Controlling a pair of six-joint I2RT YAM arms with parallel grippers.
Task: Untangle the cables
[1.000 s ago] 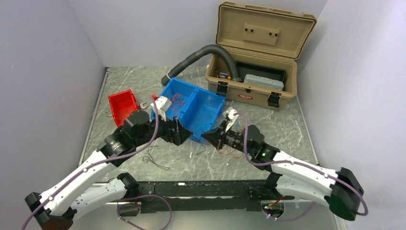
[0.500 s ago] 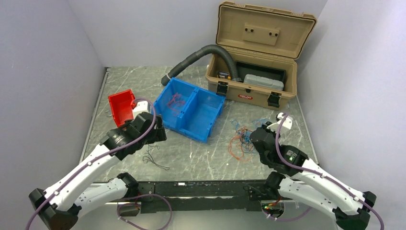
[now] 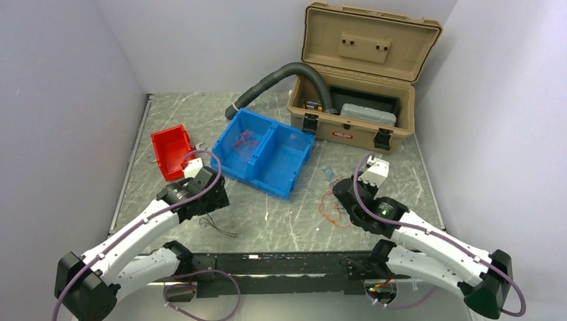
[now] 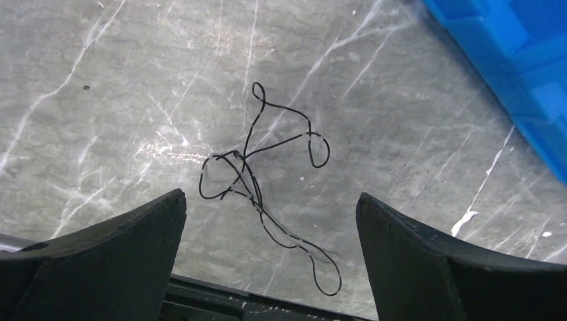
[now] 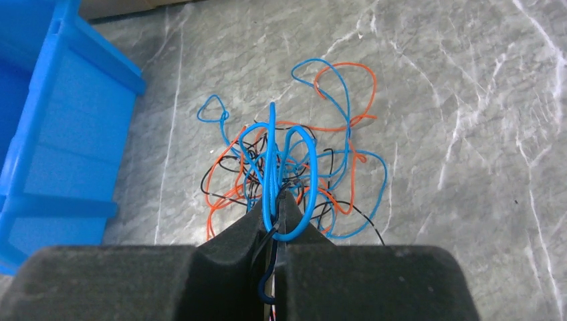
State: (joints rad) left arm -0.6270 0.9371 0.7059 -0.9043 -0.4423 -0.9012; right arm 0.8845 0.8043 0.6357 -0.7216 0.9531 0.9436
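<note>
Vs. 1 s ago both arms have pulled back from the near side of the blue bin [image 3: 284, 160]. The left claw [image 4: 267, 200] now hangs w/ jaws wide apart over a lone black cable [image 4: 254, 180]. That cable lies loose on the grey marbled worktop [image 3: 281, 224], near the front edge, just off the bin's near-left corner.

The right arm sat further right half a sec ago. It now covers part of the tangle [image 3: 329, 204] of blue, orange-red and black cables, which lies on the worktop right of the bin and in front of the tan toolbox [image 3: 361, 73]. The right claw [image 5: 274, 208] is closed – it pinches a blue cable [image 5: 271, 160] that loops up out of the tangle, fingers all but touching.

A few red cables [image 3: 246, 140] lie in the bin's left compartment – same as before.

Writing: a small red label [image 3: 342, 134] sits on the toolbox front between the latches, too small to read. No other text shows.
</note>
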